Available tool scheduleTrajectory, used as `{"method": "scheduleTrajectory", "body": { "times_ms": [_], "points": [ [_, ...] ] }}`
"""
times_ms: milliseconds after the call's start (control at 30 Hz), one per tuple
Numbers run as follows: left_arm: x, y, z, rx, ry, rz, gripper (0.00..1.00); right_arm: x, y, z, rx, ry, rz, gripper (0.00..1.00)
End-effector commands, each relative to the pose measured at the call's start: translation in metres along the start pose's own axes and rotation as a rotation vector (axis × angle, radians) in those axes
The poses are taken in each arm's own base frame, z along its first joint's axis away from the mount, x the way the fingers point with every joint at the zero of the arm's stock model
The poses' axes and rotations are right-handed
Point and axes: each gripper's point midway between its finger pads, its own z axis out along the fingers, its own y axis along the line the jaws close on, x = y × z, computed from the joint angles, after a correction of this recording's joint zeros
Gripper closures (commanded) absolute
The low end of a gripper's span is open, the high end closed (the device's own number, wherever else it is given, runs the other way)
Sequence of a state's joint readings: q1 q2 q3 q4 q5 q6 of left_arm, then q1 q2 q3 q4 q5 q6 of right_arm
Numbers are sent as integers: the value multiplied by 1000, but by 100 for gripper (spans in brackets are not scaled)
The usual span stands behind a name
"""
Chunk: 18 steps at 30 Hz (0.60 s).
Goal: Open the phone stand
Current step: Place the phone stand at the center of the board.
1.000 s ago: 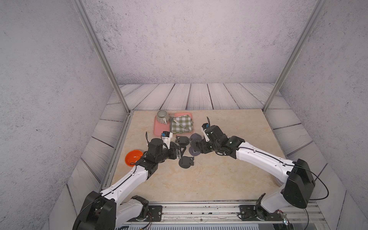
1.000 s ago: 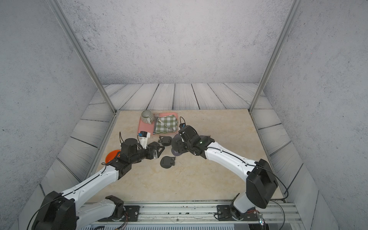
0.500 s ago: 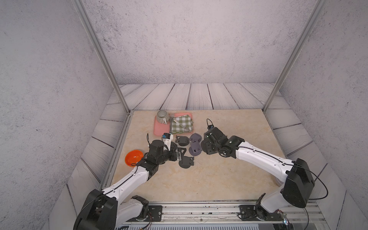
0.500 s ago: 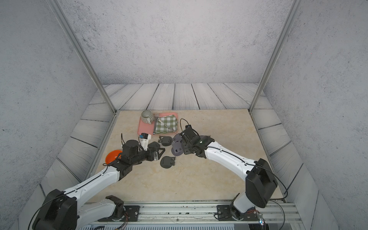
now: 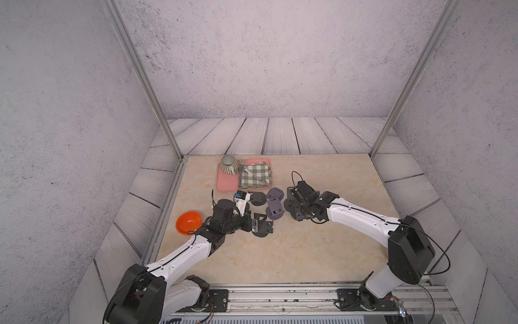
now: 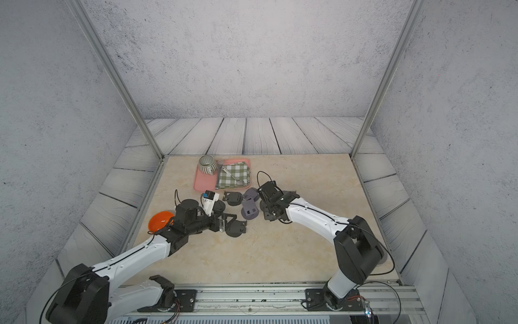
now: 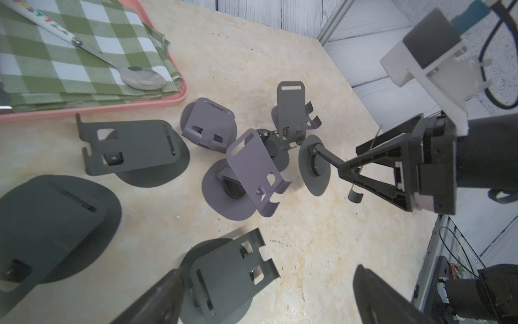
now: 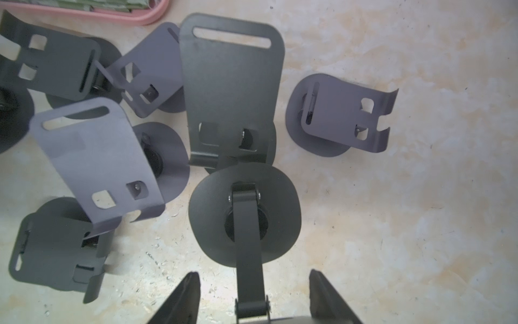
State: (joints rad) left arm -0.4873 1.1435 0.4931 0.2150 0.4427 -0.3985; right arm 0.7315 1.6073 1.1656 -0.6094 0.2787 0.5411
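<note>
Several phone stands, dark grey and purple, lie clustered mid-table. My right gripper (image 8: 252, 272) is shut on the plate of a dark phone stand (image 8: 213, 196), held off the table. Its arm and round base (image 7: 315, 179) stick out ahead of the fingers. In both top views that gripper (image 5: 291, 206) (image 6: 266, 209) sits just right of an unfolded purple stand (image 5: 274, 210). My left gripper (image 7: 270, 269) is open wide, well above the table. A folded dark stand (image 7: 224, 280) lies flat beside one finger (image 7: 157, 303), also visible in a top view (image 5: 263, 225).
A pink tray (image 5: 224, 183) at the back holds a striped mug (image 5: 228, 165), a green checked cloth (image 5: 256, 174) and a spoon (image 7: 140, 78). An orange bowl (image 5: 188, 222) sits near the table's left edge. More folded stands (image 5: 258, 198) (image 5: 274, 193) lie between the arms.
The right gripper has drawn slightly toward the near side with the stand still in it. The left arm has hardly moved.
</note>
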Motion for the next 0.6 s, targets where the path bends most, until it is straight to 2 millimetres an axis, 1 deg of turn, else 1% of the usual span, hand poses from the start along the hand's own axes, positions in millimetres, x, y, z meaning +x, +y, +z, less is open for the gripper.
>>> {"method": "scheduleTrajectory", "body": {
  "times_ms": [0,233,567],
  "points": [
    [17,-4,3,36,48,26,2,5,0,9,2,20,16,48],
    [35,-8,6,62,98,29,2,14,5,24,-4,71,17,48],
    [36,-13,6,83,83,21,2,24,12,38,-29,121,24,47]
  ]
}}
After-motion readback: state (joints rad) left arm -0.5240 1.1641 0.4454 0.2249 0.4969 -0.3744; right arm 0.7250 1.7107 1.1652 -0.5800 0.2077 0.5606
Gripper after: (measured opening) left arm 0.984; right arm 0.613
